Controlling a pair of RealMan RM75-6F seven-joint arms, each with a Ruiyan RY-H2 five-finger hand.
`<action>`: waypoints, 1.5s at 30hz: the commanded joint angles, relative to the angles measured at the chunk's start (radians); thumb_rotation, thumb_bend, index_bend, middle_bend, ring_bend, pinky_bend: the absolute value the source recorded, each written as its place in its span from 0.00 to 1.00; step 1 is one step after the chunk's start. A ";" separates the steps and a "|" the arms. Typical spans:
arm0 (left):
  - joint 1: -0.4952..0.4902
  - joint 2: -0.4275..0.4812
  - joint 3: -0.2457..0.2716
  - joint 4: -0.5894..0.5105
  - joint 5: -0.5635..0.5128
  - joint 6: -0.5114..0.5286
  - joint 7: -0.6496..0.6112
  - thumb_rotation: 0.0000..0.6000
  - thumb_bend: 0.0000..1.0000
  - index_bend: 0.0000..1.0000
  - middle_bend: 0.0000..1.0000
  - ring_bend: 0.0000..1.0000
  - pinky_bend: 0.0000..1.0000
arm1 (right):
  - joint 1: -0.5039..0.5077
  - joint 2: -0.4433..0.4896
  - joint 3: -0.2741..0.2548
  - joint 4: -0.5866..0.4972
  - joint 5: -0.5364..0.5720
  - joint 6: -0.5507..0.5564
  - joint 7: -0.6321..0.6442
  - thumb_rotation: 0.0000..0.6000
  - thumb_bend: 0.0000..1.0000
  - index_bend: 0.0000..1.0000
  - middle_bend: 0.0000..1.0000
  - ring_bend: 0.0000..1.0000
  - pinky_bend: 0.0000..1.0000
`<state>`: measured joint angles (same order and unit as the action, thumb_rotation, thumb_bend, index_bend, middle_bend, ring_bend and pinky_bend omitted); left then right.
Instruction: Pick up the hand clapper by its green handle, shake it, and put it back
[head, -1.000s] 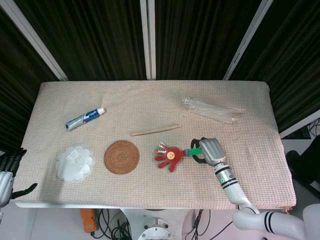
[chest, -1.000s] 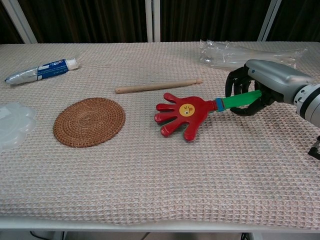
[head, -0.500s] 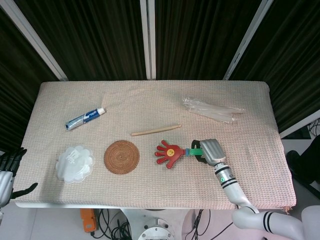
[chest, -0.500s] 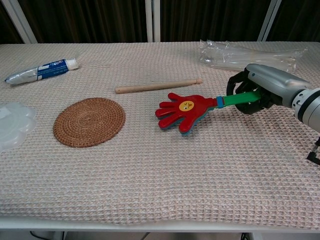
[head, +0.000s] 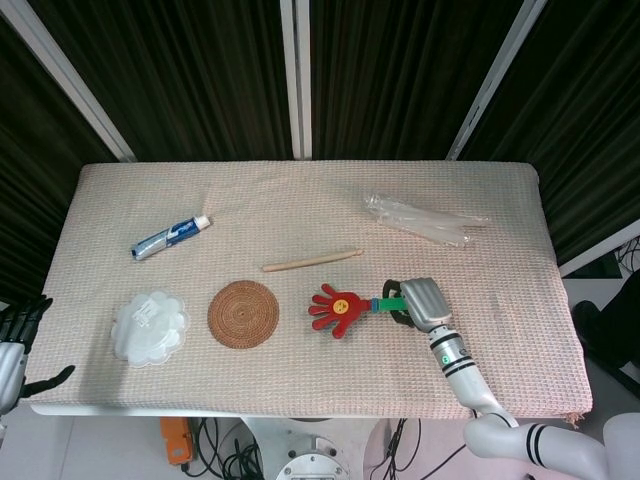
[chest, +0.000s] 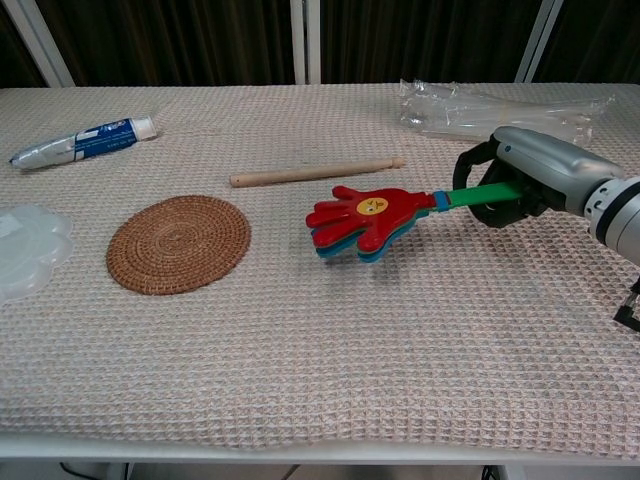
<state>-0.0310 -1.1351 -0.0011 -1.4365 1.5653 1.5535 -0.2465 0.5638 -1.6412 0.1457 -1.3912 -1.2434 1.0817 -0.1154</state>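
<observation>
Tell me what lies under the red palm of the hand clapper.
Under the red palm of the hand clapper, blue-green leaves of the same toy show, then its shadow on the tablecloth. The right hand grips the green handle; its far end is hidden.

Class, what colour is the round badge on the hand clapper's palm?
Yellow, on the red hand clapper; the chest view shows it best.

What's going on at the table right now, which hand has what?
The right hand grips the hand clapper by its green handle. The chest view shows the red palm end raised off the table, casting a shadow below, near the wooden stick and the woven coaster. The left hand sits off the table's left edge, fingers apart, holding nothing.
</observation>
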 joint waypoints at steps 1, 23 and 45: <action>0.000 0.000 0.000 0.000 0.001 0.000 0.000 1.00 0.13 0.04 0.04 0.00 0.03 | -0.004 -0.002 0.001 0.003 -0.011 0.008 0.008 1.00 0.63 0.93 0.93 0.99 1.00; -0.003 0.001 0.001 -0.004 0.006 -0.001 -0.015 1.00 0.12 0.04 0.04 0.00 0.03 | -0.014 -0.016 -0.016 0.071 -0.110 0.057 0.008 1.00 1.00 1.00 1.00 1.00 1.00; -0.004 0.003 0.002 -0.006 0.010 0.002 -0.014 1.00 0.12 0.04 0.04 0.00 0.03 | -0.037 0.002 0.042 0.000 -0.107 0.123 0.066 1.00 1.00 1.00 1.00 1.00 1.00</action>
<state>-0.0349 -1.1322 0.0007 -1.4424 1.5749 1.5553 -0.2608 0.5311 -1.6424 0.1769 -1.3808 -1.3596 1.2028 -0.0694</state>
